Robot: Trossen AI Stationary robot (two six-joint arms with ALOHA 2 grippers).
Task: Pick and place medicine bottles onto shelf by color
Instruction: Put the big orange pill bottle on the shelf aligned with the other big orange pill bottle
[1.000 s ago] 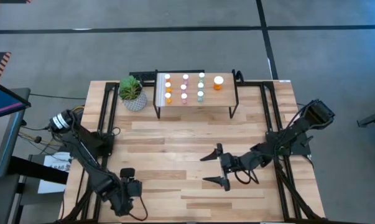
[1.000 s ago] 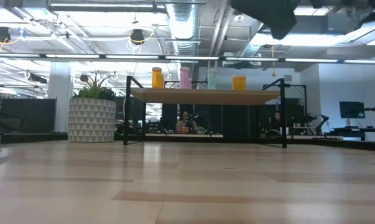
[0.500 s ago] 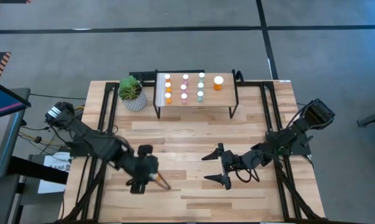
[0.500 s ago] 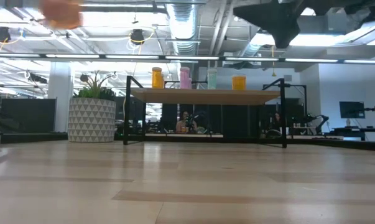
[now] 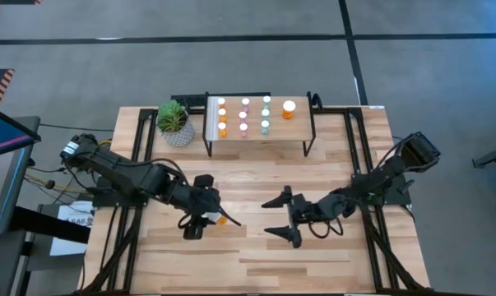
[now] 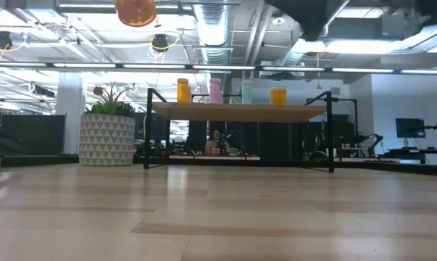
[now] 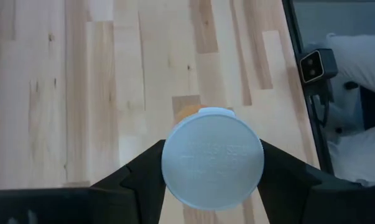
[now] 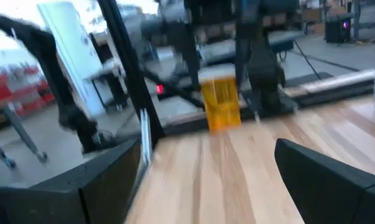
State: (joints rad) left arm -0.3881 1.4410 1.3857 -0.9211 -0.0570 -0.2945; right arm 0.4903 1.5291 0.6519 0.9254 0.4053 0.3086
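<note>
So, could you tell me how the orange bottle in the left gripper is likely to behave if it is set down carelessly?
The orange bottle looks rigid, so the left gripper likely won't deform it. Being a smooth cylinder, it could roll if laid sideways. Its broad white cap suggests it stands stably once upright.

Orange bottle [image 7: 212, 167] wears a white cap; shelf bottles [image 5: 243, 115] run orange, pink, teal; plant pot [image 6: 106, 139] white-and-grey triangles

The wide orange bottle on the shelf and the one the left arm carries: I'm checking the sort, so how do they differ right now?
The wide orange bottle on the shelf stands upright on the shelf, apart from the rows of small bottles; the carried orange bottle is clamped in the left gripper above the table. The first is free; the second sits between two fingers. Both have orange bodies and white caps.
</note>
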